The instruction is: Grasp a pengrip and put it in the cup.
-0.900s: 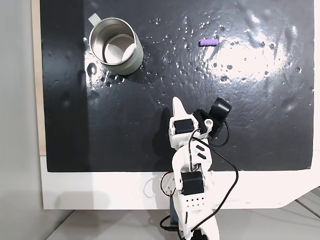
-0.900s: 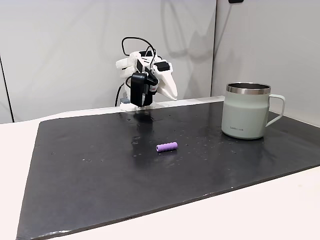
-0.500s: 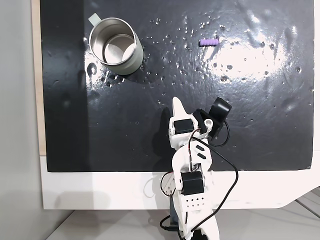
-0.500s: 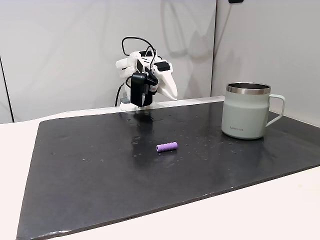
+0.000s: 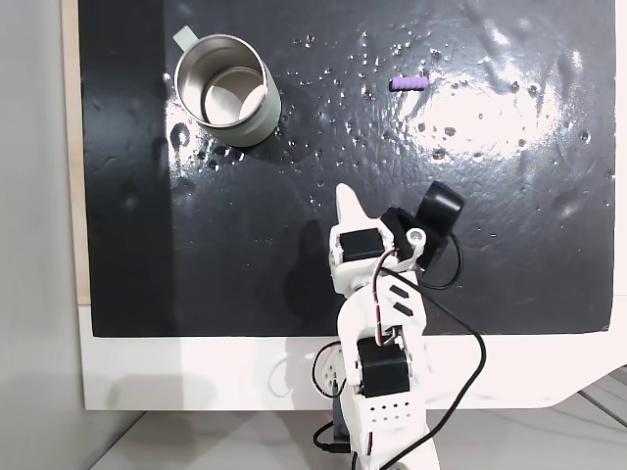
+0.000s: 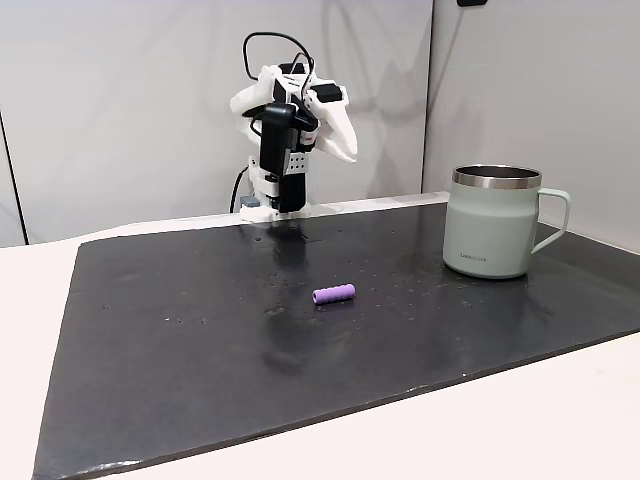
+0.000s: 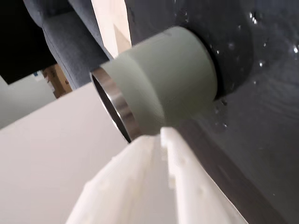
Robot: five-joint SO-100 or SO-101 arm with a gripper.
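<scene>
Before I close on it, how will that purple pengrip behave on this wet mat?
The pengrip is a small cylinder lying on its side, so a nudge would probably roll it. It looks soft, so likely to squash between the fingers. Droplets dot the mat, so it may be slippery.

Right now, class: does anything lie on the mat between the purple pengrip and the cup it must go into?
Nothing visible does. Bare black mat separates the pengrip from the cup; the pincer is raised nearer the arm's base.
</scene>
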